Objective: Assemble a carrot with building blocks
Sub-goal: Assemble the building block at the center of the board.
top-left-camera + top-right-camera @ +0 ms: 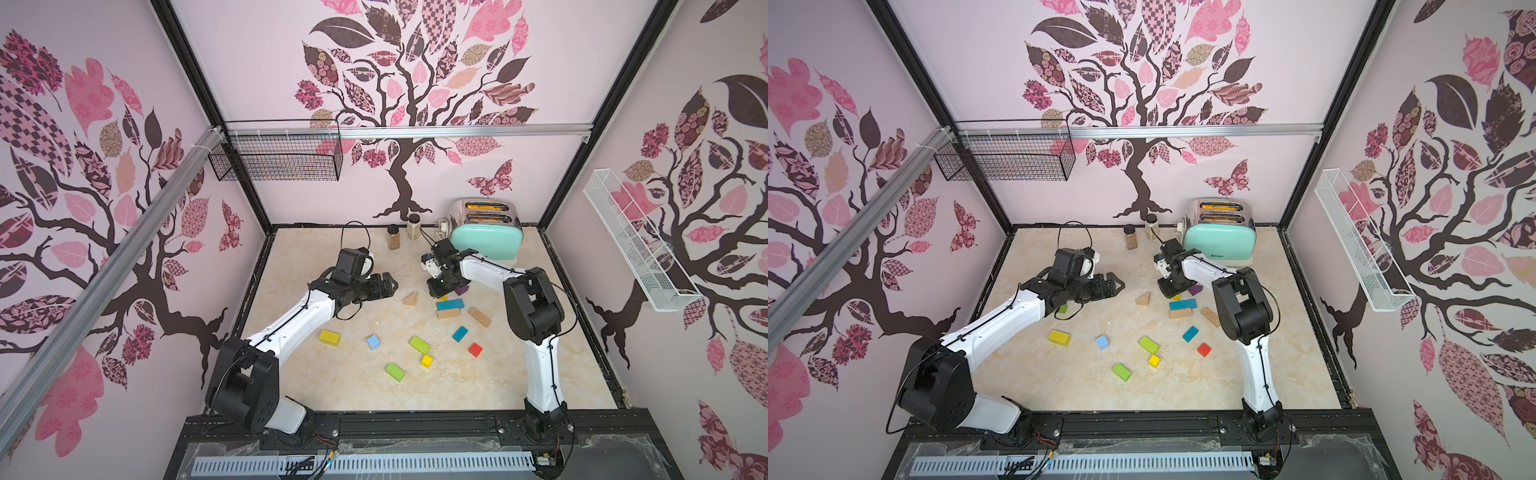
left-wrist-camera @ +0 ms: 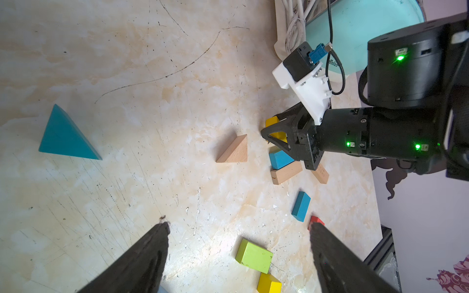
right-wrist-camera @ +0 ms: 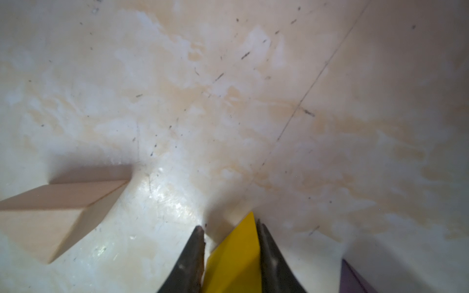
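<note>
Near the table's (image 1: 332, 395) front edge: short green brick (image 1: 395, 372); behind it, yellow cube (image 1: 427, 360) just beside long green brick (image 1: 419, 344). Mid-table, all apart: yellow brick (image 1: 329, 337), light blue cube (image 1: 373, 342), teal block (image 1: 460, 333), red cube (image 1: 475, 350). Left gripper (image 2: 239, 224) hangs above the table, jaws wide, nothing between them; bare-wood wedge (image 1: 410, 299) lies near its fingertips, not touching. Farther back: teal brick (image 1: 449, 304) against bare-wood brick (image 1: 449, 313). Right gripper (image 3: 229, 225) low at the table, jaws narrow, clamped on yellow wedge (image 3: 236, 253); purple block (image 1: 461, 289) just beside. Back edge: 2 spice jars (image 1: 393, 237), toaster (image 1: 486, 241).
</note>
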You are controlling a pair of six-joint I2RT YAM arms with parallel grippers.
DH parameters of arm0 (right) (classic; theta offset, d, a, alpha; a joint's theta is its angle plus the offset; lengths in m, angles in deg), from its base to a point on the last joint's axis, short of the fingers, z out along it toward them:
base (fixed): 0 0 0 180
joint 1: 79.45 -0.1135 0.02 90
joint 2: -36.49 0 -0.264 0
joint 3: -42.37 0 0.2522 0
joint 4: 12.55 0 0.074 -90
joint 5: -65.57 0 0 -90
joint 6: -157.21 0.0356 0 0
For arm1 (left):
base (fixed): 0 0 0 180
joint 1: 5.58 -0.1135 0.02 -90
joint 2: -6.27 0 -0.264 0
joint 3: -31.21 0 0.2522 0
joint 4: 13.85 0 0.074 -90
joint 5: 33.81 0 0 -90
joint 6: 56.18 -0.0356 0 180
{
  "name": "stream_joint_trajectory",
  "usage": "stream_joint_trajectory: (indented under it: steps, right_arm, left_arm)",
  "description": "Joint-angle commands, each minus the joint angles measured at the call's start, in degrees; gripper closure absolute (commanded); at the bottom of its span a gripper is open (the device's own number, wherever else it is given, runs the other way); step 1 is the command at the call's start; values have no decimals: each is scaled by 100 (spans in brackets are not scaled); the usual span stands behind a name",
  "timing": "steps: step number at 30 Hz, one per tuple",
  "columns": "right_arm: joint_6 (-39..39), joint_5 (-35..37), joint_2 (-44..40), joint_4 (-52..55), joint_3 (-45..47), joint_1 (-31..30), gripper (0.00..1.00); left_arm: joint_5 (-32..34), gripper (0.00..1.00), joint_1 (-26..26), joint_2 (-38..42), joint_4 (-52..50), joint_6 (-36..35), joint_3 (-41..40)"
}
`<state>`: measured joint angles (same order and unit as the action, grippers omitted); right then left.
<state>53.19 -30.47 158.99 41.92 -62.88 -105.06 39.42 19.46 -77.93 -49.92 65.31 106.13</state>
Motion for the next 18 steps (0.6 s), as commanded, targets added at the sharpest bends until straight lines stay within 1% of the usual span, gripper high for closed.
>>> stream_joint_trajectory:
  steps: [1,7,11,16,18]
  right_arm:
    - [-27,51,-147,27,-84,-77,69]
    - [30,125,-164,50,-80,-81,62]
    - [81,190,-171,92,-123,-77,52]
    - [245,200,-299,148,-241,-69,45]
    - [419,125,-412,201,-361,-22,44]
  left_arm:
    - [36,9,-25,-16,132,-30,-37]
    - [16,8,-25,-12,115,-81,-62]
    - [24,7,-26,9,134,-84,-112]
    - [25,6,-32,68,107,-130,-107]
    - [32,6,-27,121,46,-190,-76]
